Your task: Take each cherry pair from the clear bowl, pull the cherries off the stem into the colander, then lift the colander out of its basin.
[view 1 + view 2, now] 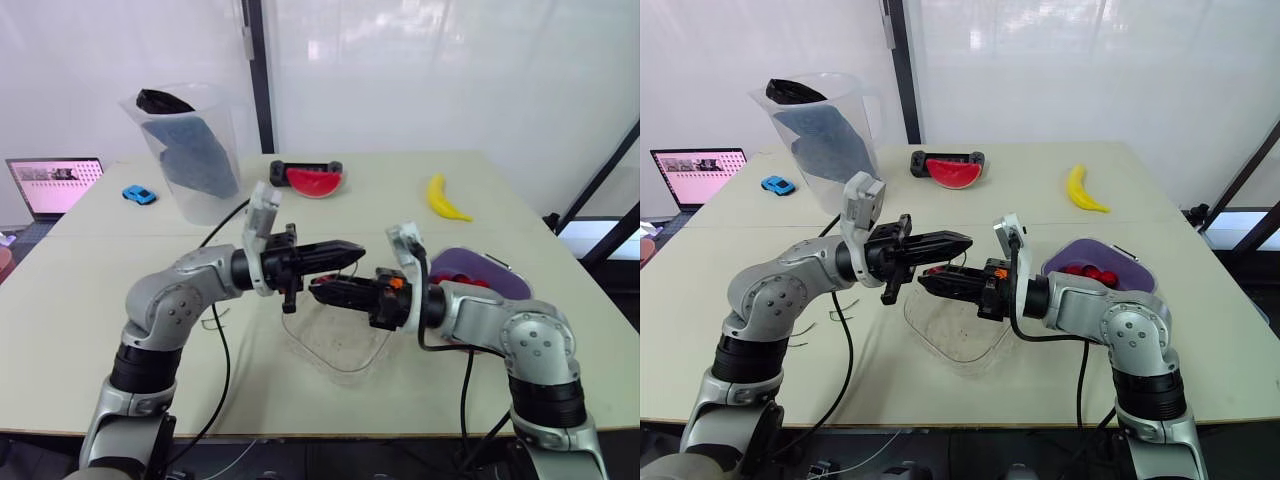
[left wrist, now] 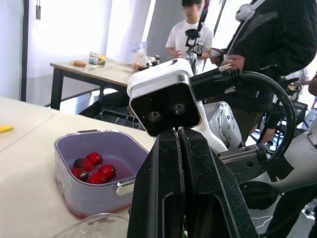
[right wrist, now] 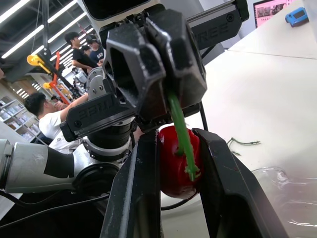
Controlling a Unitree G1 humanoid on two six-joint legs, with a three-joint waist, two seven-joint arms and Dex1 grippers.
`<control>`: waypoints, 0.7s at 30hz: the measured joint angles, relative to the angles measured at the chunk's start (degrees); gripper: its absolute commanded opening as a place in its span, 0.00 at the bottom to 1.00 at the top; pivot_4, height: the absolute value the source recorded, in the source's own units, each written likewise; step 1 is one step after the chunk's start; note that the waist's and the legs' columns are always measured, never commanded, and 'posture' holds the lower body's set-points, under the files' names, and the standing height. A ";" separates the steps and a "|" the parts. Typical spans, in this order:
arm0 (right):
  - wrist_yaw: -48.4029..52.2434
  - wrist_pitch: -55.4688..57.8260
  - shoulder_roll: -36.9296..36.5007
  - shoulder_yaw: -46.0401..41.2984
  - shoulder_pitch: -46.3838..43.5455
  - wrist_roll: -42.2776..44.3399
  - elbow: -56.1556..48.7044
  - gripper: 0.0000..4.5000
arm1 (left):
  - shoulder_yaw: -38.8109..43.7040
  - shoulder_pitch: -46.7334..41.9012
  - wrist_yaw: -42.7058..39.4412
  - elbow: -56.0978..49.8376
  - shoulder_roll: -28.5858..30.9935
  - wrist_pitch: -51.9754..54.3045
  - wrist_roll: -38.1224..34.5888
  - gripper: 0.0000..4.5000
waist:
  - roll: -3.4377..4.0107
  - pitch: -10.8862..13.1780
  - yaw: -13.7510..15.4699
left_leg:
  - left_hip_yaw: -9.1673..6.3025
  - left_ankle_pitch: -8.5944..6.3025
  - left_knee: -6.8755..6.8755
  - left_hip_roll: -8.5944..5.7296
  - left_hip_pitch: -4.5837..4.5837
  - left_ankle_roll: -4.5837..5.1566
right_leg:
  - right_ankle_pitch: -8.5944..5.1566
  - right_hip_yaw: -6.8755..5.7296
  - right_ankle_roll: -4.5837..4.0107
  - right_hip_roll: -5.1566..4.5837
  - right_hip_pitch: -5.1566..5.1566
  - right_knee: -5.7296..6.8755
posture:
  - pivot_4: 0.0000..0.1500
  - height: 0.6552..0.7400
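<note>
Above the clear bowl (image 1: 340,348) my two grippers meet tip to tip. My right gripper (image 3: 176,135) is shut on a red cherry (image 3: 173,163). The cherry's green stem (image 3: 179,124) runs up into my left gripper (image 1: 352,256), whose fingers (image 2: 163,163) are shut on it. The purple colander in its basin (image 1: 1130,272) stands to the right of the bowl with several red cherries (image 2: 94,168) inside. Nothing lies in the bowl beneath the grippers.
A clear pitcher (image 1: 190,150) holding dark cloth stands back left, with a blue toy car (image 1: 139,194) and a laptop (image 1: 55,185) beyond it. A watermelon slice (image 1: 314,180) and a banana (image 1: 443,198) lie at the back. People stand behind another table.
</note>
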 measured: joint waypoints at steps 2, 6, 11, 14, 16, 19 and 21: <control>0.48 -0.03 -1.46 0.20 0.38 -0.02 -0.30 0.12 | -0.10 0.00 -0.02 0.00 0.00 0.00 0.42 0.00 | 0.00 0.00 0.05 | 0.00 0.00 0.00 0.00 0.00 0.00 | 0.00 0.00 0.00 0.00 0.01 0.00 | 1.00 1.00; 2.32 -0.04 -4.77 1.35 1.89 -0.48 -2.39 0.12 | -1.43 0.01 -0.18 0.05 -0.07 0.02 0.90 0.00 | 0.00 0.00 0.06 | 0.00 -0.01 0.00 0.00 0.00 0.02 | 0.00 0.00 0.00 0.00 0.02 -0.02 | 1.00 1.00; 4.49 -0.03 -9.33 2.89 2.88 -1.98 -4.52 0.12 | -2.29 0.19 -0.53 0.47 -0.16 0.14 1.22 0.00 | 0.00 0.00 0.03 | 0.00 -0.02 -0.01 0.00 0.00 0.03 | 0.00 0.00 0.00 0.01 0.01 -0.02 | 1.00 1.00; 5.44 2.43 -11.91 6.84 4.62 -2.69 -5.61 0.12 | -1.01 -0.12 -0.21 0.46 -0.55 -0.71 1.17 0.00 | 0.00 0.00 0.07 | -0.01 -0.02 -0.02 0.01 0.01 0.03 | 0.00 0.00 0.00 0.01 0.01 -0.03 | 1.00 1.00; 5.93 2.92 -12.62 8.20 5.16 -3.31 -5.66 0.12 | -0.99 -0.12 -0.15 0.46 -0.61 -1.15 1.17 0.00 | -0.01 0.01 0.08 | 0.00 -0.02 0.00 0.00 0.00 0.03 | 0.00 0.01 0.00 0.00 0.02 -0.03 | 1.00 1.00; 6.08 2.85 -12.92 8.16 5.12 -3.33 -5.72 0.12 | -1.00 -0.12 -0.14 0.46 -0.62 -1.26 1.17 0.00 | -0.01 0.01 0.13 | -0.01 -0.02 0.00 0.00 0.01 0.03 | 0.00 -0.01 0.00 0.00 0.04 -0.04 | 1.00 1.00; 6.06 2.84 -12.92 7.74 4.97 -3.08 -5.63 0.12 | -1.00 -0.12 -0.14 0.46 -0.62 -1.29 1.17 0.00 | -0.01 0.01 0.13 | 0.00 -0.02 0.00 0.00 0.01 0.03 | 0.00 0.00 0.00 0.00 0.04 -0.05 | 1.00 1.00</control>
